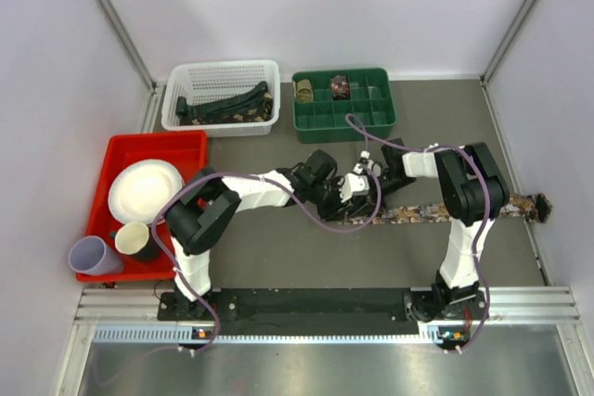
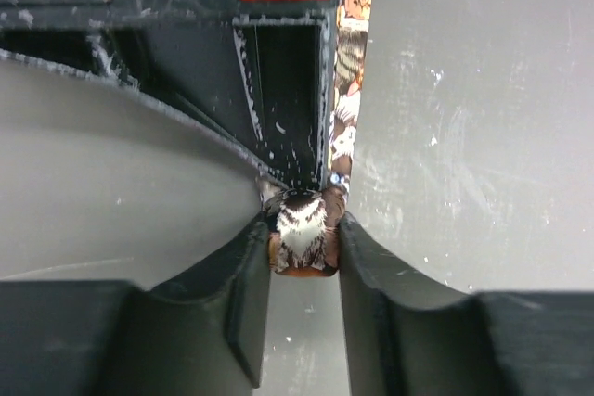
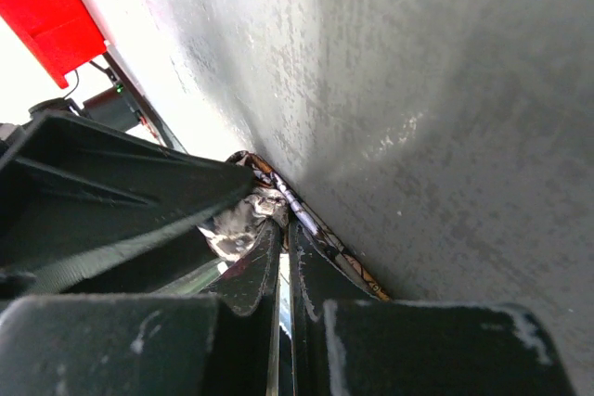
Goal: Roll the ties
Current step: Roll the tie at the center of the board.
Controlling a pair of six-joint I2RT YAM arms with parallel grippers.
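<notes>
Top view: patterned tie (image 1: 445,211) lies flat across table (image 1: 278,257), its rolled end between left gripper (image 1: 342,194) and right gripper (image 1: 364,173).
Left wrist: fingers (image 2: 243,294) pinch the coil (image 2: 302,229).
Right wrist: fingers (image 3: 251,271) nearly pressed together beside the coil; grip unclear.

A grey table (image 1: 306,252) fills the middle of the top view, with white walls around it. At the left edge sits a red tray (image 1: 186,144) holding a white plate (image 1: 144,190), a cream cup (image 1: 135,240) with a dark inside below it, and a lavender cup (image 1: 93,255) at the tray's lower left corner. At upper centre a white slotted basket (image 1: 223,73) stands just beside a green compartment box (image 1: 320,118). A black rail (image 1: 316,303) runs along the bottom
</notes>
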